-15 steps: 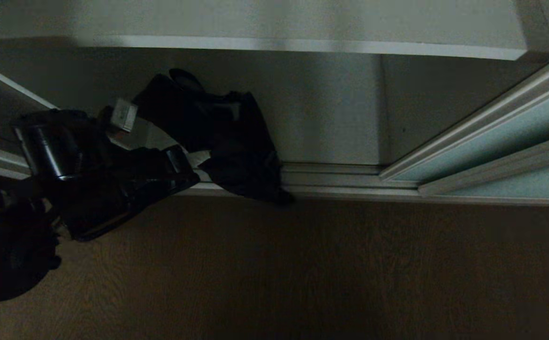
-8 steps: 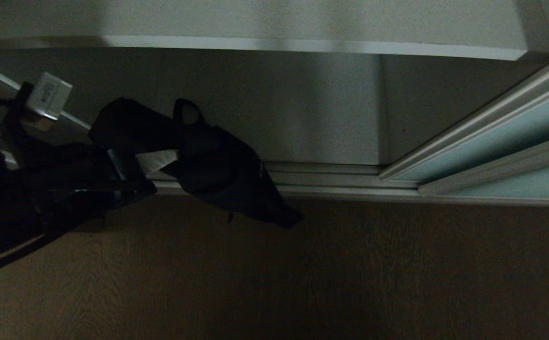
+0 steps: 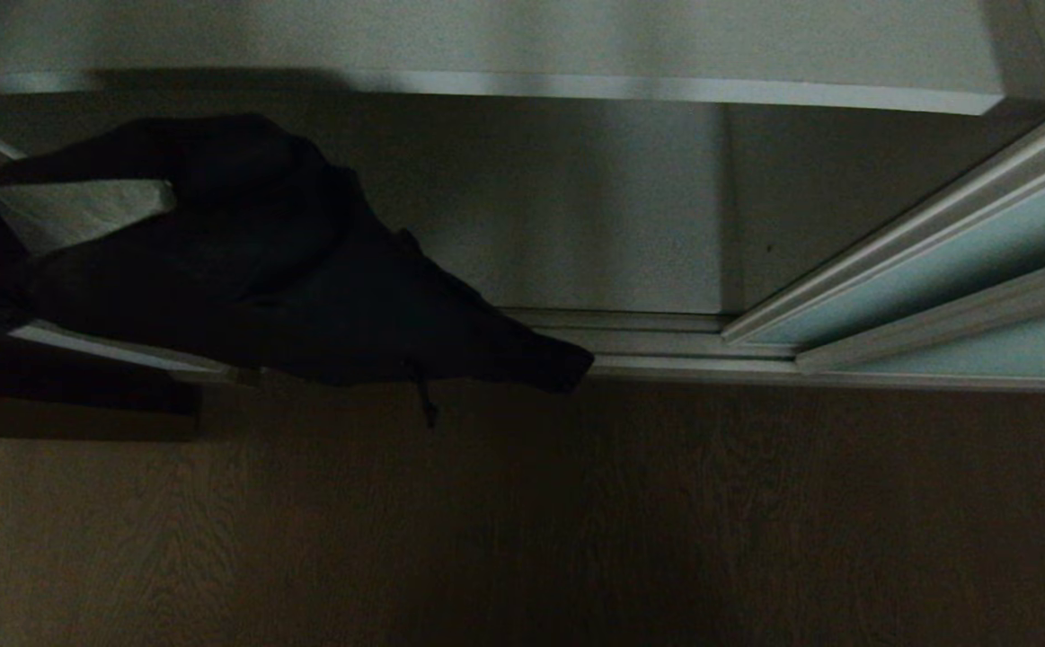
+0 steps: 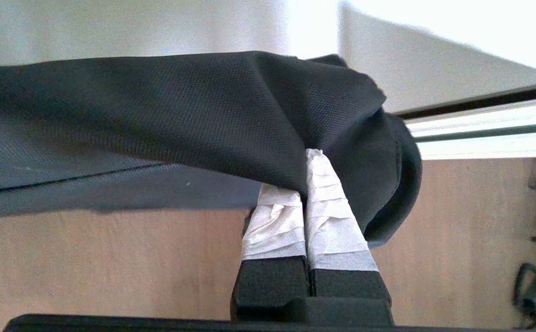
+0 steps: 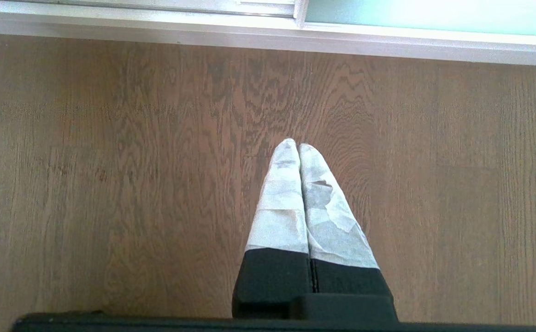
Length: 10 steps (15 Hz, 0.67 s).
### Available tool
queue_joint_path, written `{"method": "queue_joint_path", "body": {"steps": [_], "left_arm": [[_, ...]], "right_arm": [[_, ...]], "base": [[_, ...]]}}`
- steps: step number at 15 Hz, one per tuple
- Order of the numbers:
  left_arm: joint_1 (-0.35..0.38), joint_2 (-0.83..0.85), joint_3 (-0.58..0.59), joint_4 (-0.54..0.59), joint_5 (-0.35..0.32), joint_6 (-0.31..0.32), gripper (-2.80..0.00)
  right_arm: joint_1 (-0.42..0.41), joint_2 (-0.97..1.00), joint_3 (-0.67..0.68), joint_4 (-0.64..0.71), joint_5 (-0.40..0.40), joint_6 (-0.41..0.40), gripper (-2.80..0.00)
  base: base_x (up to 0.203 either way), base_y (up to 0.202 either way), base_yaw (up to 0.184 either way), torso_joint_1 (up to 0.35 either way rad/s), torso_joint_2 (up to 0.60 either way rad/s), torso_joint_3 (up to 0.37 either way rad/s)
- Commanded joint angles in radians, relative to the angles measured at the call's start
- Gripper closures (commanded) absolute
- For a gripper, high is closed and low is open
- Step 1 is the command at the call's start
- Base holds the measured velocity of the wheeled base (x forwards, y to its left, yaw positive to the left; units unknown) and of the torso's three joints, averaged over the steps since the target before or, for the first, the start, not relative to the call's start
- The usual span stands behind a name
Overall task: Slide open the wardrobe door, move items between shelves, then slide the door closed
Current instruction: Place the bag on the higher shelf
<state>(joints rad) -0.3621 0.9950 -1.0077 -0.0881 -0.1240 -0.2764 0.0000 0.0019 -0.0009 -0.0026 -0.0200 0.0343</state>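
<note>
Left wrist view, left gripper (image 4: pixel 308 170): taped fingers pinched tight on black bag (image 4: pixel 194 115) fabric.
Black bag: hanging clear of wood floor (image 3: pixel 576 521), before open wardrobe bay, below shelf (image 3: pixel 666 88).
Sliding wardrobe door (image 3: pixel 935 270): at right.
Right gripper (image 5: pixel 295 147): fingers pressed together, empty, above floor.

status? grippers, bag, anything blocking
Left gripper shut on black bag, hanging off the floor. Right gripper shut, empty, over floor. Nothing blocking.
</note>
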Motion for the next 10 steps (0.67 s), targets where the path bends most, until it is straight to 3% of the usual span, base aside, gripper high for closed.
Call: {"method": "queue_joint_path", "body": {"steps": [1, 4, 7, 10], "left_arm": [[0.0, -0.049, -0.058, 0.028, 0.0, 0.025, 0.0], [0.0, -0.063, -0.095, 0.035, -0.006, 0.105, 0.0], [-0.008, -0.061, -0.178, 0.058, -0.008, 0.119, 0.0], [-0.01, -0.06, -0.355, 0.214, -0.079, 0.113, 0.0]], "right_arm": [[0.0, 0.0, -0.001, 0.0, 0.0, 0.0, 0.0], [0.0, 0.0, 0.001, 0.0, 0.0, -0.001, 0.0], [0.0, 0.0, -0.001, 0.0, 0.0, 0.001, 0.0], [0.0, 0.0, 0.001, 0.0, 0.0, 0.001, 0.0]], "base": [[0.0, 0.0, 0.0, 0.0, 0.0, 0.0], [0.0, 0.0, 0.0, 0.0, 0.0, 0.0], [0.0, 0.0, 0.0, 0.0, 0.0, 0.0], [0.0, 0.0, 0.0, 0.0, 0.0, 0.0]]}}
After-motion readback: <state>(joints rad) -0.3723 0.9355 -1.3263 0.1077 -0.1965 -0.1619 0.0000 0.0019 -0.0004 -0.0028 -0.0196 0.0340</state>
